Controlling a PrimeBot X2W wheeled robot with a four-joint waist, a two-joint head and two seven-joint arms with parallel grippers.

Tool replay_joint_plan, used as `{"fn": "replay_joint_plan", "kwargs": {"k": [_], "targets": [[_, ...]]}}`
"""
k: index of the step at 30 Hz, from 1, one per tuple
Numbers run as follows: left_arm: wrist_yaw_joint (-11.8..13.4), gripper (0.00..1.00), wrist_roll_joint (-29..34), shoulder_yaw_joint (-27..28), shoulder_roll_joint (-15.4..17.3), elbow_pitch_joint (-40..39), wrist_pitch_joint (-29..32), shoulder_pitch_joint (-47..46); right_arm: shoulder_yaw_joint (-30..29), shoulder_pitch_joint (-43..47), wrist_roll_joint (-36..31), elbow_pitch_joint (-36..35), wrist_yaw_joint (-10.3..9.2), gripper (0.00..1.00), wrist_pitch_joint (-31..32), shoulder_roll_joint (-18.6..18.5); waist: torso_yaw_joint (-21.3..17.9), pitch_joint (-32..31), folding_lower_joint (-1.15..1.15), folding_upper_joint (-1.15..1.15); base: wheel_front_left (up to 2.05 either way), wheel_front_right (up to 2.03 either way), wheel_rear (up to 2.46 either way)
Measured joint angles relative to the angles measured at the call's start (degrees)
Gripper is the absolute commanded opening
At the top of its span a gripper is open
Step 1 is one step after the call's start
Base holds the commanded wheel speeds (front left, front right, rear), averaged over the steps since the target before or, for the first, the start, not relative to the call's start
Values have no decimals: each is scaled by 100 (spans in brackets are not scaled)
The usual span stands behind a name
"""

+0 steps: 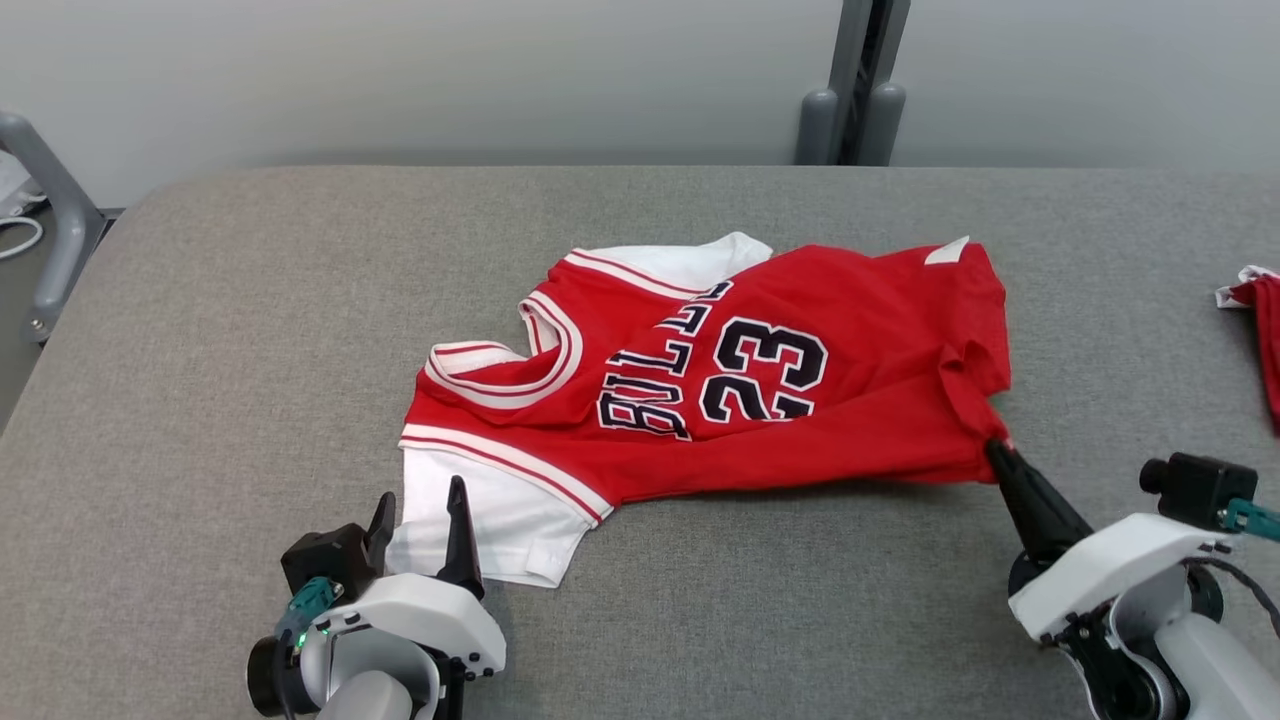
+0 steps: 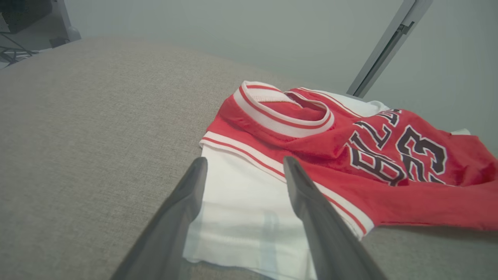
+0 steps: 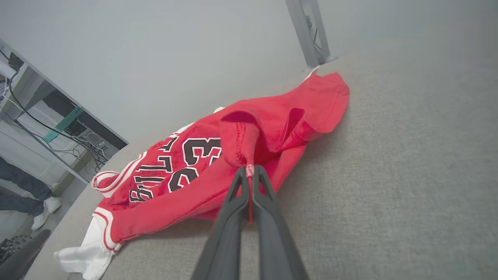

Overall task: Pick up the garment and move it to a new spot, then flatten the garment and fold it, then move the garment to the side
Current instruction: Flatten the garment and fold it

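Note:
The garment [image 1: 720, 375] is a red basketball jersey with white trim, white sleeves and the number 23, lying rumpled across the middle of the grey padded table [image 1: 200, 350]. My right gripper [image 1: 1000, 452] is shut on the jersey's lower right hem corner, and the right wrist view shows a tuft of the garment [image 3: 241, 144] pinched between its fingertips [image 3: 249, 173]. My left gripper [image 1: 420, 505] stands open over the white sleeve at the jersey's near left. The left wrist view shows that white sleeve [image 2: 241, 217] lying between its two fingers [image 2: 243, 167].
Another red and white cloth [image 1: 1258, 330] lies at the table's right edge. A grey metal rail [image 1: 50, 210] stands off the table's left side, a grey post [image 1: 850, 90] behind it. A person's legs and shoe [image 3: 27, 198] show beside the table in the right wrist view.

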Motion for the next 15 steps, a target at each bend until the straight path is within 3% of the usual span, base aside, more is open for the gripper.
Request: {"fn": "replay_joint_plan", "kwargs": {"k": [7,15], "targets": [[-24,100,89,104,0,214,0,187,76,637,644,-332,0,0,550,-133,-108,-273,0,0,0,0,0],[-75,100,147,205,1,312,0,240,145,857,553,-225,0,0,641,-241,-123,-424,0,0,0,0,0]]}}
